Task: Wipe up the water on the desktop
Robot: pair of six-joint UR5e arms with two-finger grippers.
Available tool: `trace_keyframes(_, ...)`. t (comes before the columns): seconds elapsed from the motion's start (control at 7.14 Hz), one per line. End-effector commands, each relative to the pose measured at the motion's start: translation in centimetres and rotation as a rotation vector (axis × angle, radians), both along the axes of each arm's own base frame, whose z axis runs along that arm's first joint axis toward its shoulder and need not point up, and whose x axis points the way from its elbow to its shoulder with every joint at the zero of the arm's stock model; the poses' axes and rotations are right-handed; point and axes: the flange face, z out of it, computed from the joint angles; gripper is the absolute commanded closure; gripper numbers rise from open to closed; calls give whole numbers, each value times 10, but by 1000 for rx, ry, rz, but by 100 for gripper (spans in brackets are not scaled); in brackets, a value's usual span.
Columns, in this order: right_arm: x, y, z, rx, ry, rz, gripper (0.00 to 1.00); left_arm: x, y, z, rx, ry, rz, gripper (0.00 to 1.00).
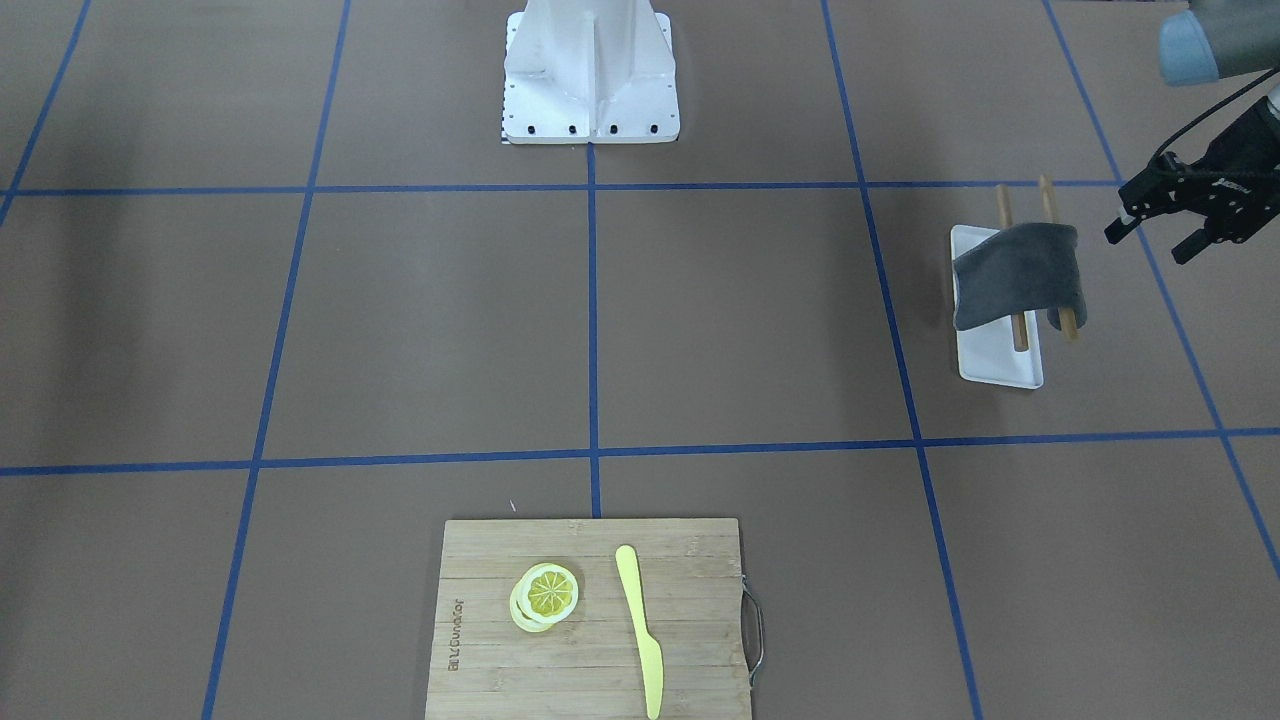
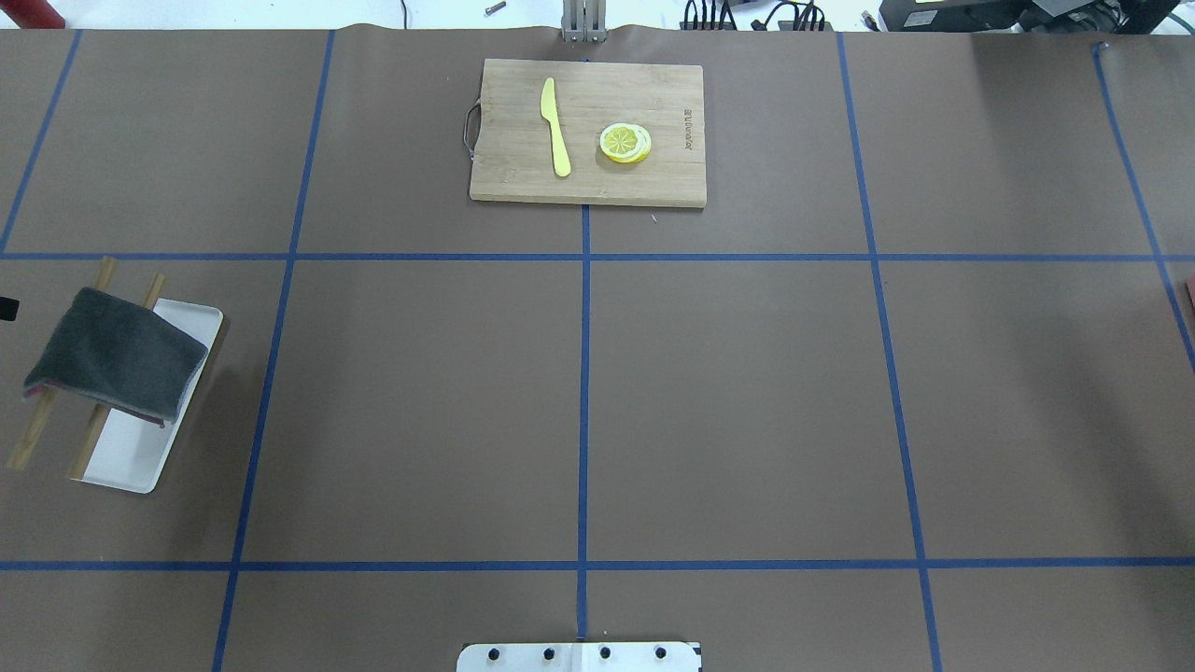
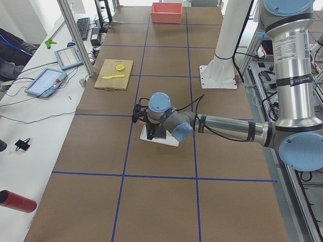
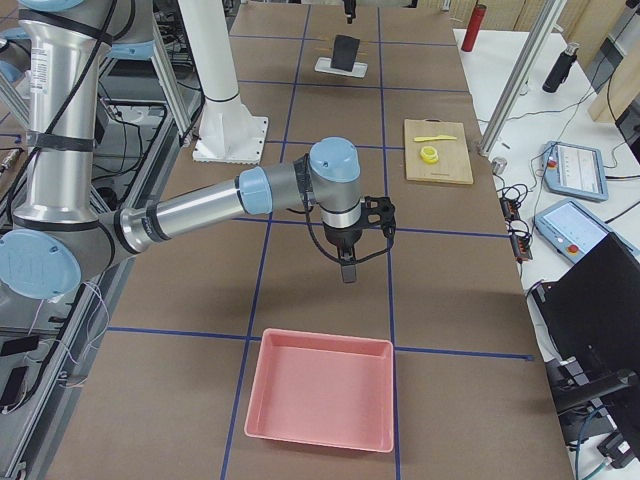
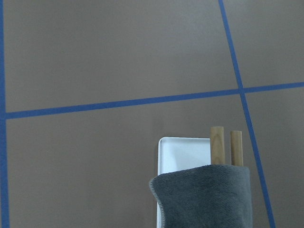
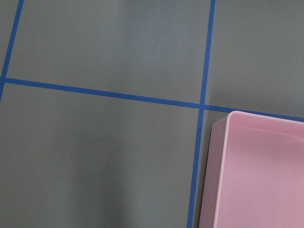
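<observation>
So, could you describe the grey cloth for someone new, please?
On the brown desktop with blue tape grid, find the small white rectangular tray on the robot's left. The dark grey folded cloth drapes over two wooden sticks there, the only fabric.

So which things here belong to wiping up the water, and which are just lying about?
Job: desktop, grey cloth, left pincer near it.
Lying about: cutting board, yellow knife, lemon slices, pink tray, white tray, two sticks.
</observation>
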Motion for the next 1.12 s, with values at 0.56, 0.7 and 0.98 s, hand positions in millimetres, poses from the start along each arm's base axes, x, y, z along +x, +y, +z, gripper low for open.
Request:
trace_keyframes(0.56, -1, -1, 0, 1, 1, -1, 0, 38, 8, -5, 24, 12, 51, 55)
trace_keyframes(0.7, -1, -1, 0, 1, 1, -2, 0, 41, 8, -6, 26, 14, 56, 55)
trace_keyframes(0.98, -2, -1, 0, 1, 1, -4, 0, 46, 9, -7, 29, 16, 69, 55)
